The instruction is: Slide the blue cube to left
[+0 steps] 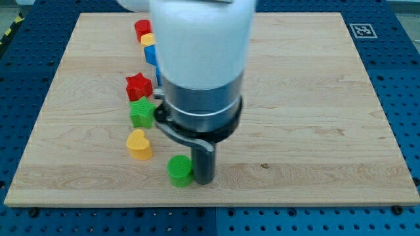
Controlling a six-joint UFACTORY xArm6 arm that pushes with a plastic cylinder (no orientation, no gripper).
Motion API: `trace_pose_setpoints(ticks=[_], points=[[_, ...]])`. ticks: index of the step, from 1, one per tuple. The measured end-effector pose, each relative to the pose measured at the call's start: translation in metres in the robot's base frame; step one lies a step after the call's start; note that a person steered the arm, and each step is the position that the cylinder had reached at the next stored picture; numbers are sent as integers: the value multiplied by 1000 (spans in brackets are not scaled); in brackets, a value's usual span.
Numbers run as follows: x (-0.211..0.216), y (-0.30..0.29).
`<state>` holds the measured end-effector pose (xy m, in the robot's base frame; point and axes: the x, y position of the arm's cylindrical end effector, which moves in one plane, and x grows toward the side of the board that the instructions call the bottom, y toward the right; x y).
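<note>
On the wooden board [315, 98], the blue cube [151, 54] shows half-hidden behind the arm; gripper in view.

Wooden worktop [315, 98] seen from above, the arm's pale body covering its centre. My tip [204, 179] stands at 6 o'clock, touching the green cylinder [179, 170] at its 3 o'clock side. Toward 10 o'clock run a yellow heart [138, 144], green star [141, 113], red star [138, 86], part-hidden blue cube [151, 55], yellow block [148, 40] and red block [142, 29].
</note>
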<state>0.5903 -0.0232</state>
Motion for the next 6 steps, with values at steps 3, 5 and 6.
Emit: trace_pose_setpoints(ticks=[3,5,6], points=[[0,-63],[0,1],[0,10]])
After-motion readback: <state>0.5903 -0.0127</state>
